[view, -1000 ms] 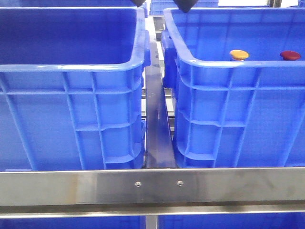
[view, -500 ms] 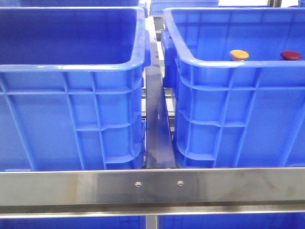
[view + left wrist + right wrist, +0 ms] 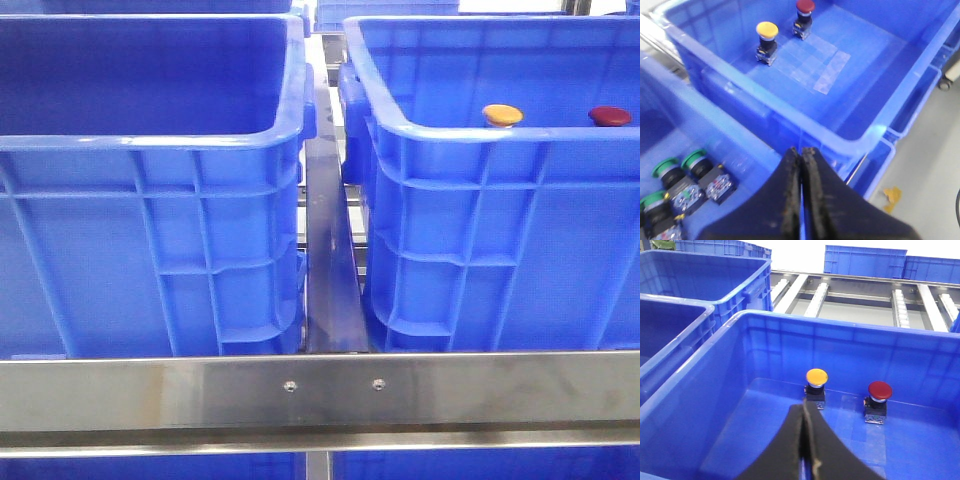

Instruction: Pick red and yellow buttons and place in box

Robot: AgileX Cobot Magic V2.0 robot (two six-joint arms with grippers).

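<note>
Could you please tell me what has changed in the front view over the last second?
The two dark end effector tips that showed at the top edge a second ago have left the front view. Nothing was grasped or released. The yellow button and red button stand unmoved in the right crate; the left crate is unmoved too.

The front camera sat low and close behind a steel rail (image 3: 320, 390), facing forward at the outer walls of two blue crates; only the caps of the yellow button (image 3: 501, 114) and red button (image 3: 608, 115) showed over the right crate's rim (image 3: 470, 132). The left wrist camera looked steeply down past that crate's rim (image 3: 790, 112) from beside it, taking in much of its floor (and part of the neighbouring crate). The right wrist camera looked across the rim (image 3: 700, 365) into the crate, nearer the buttons. All three views shared the two buttons.
</note>
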